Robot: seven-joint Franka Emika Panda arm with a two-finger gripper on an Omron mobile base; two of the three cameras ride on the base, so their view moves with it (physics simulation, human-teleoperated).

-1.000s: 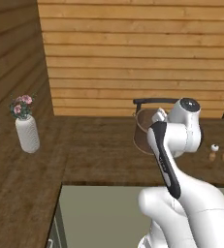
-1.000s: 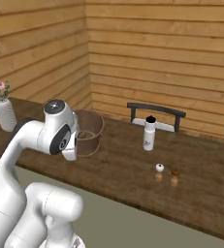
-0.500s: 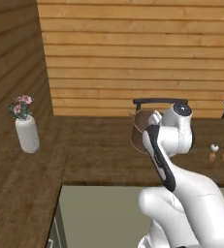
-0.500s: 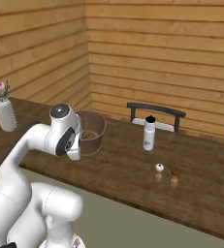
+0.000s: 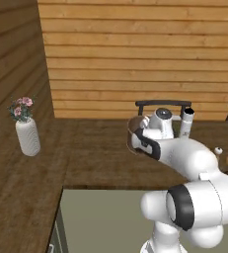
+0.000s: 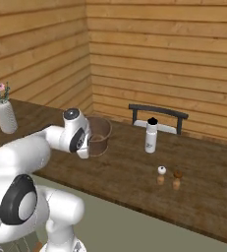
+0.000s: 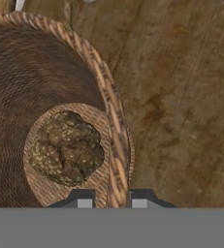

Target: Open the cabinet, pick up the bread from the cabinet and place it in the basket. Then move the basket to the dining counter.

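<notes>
Right at 6 o'clock in the hand view, the fingers (image 7: pixel 112 198) pinch the basket (image 7: pixel 45 87) rim between them, bread (image 7: pixel 67 147) inside at 8 o'clock; beyond, the basket hangs just over the dining counter (image 6: pixel 134 172), ready for lowering.

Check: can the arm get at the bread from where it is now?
Probably not without letting go: the fingers straddle the basket rim, apparently gripping it. The bread lies uncovered on the basket floor, so only that grip stands in the way.
</notes>
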